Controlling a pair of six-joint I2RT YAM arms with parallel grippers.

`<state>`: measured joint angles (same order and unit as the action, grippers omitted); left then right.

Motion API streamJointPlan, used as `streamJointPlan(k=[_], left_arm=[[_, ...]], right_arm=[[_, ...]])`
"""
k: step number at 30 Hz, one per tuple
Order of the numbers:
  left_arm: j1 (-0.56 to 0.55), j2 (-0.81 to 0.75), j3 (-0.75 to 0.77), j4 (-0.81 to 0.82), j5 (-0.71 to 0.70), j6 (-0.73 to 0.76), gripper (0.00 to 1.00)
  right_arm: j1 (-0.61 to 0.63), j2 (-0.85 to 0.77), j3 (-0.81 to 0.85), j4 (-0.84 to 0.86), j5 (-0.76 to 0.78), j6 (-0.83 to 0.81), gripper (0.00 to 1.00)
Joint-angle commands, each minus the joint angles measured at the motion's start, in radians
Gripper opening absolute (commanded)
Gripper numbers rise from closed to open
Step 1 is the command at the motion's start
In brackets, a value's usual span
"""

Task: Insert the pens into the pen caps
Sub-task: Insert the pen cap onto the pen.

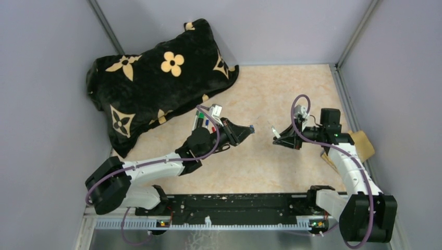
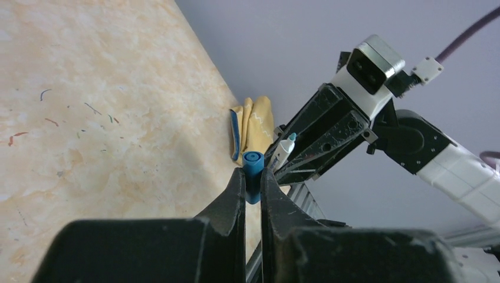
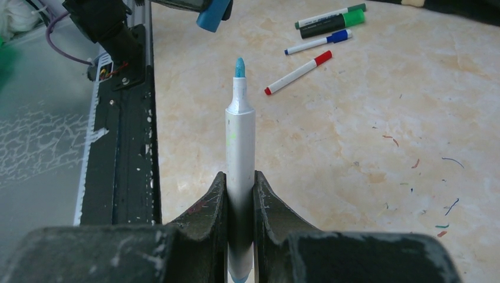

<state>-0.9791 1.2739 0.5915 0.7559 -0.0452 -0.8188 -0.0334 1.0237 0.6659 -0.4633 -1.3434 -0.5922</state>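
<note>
Marbled tabletop (image 1: 271,156); left claw (image 2: 252,175) grips blue cap (image 2: 253,160), right claw (image 3: 240,178) pen (image 3: 240,124).

Top cam: fixed, high above & behind both arm bases, looks down on the whole table (image 1: 271,99); wide, far view. Left wrist cam: sits right behind the left fingers (image 2: 233,197), v. close, looks along them over the table toward the right arm (image 2: 460,171) & wall. Right wrist cam: right behind the right fingers (image 3: 215,203), v. close, looks back toward the base rail (image 3: 118,147) & loose pens (image 3: 324,23). Wrist cams face each other. All 3 share the blue cap (image 2: 253,162) & white pen (image 3: 240,135) mid-table.
</note>
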Motion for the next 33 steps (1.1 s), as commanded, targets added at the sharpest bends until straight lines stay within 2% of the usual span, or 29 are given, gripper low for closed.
streamJointPlan(k=[1,8,18,24,33], left_arm=[[0.007,0.021,0.047,-0.065,-0.084,-0.05,0.0],[0.006,0.049,0.097,-0.128,-0.096,-0.067,0.0],[0.004,0.09,0.16,-0.211,-0.11,-0.11,0.0],[0.003,0.113,0.197,-0.267,-0.155,-0.145,0.0],[-0.006,0.121,0.171,-0.129,-0.188,-0.135,0.0]], right_arm=[[0.016,-0.007,-0.011,0.059,0.002,0.017,0.0],[0.046,-0.005,-0.018,0.092,0.016,0.055,0.0],[0.108,0.004,-0.047,0.219,0.071,0.22,0.0],[0.152,0.013,-0.059,0.258,0.098,0.264,0.0],[0.193,0.041,-0.105,0.44,0.098,0.462,0.0]])
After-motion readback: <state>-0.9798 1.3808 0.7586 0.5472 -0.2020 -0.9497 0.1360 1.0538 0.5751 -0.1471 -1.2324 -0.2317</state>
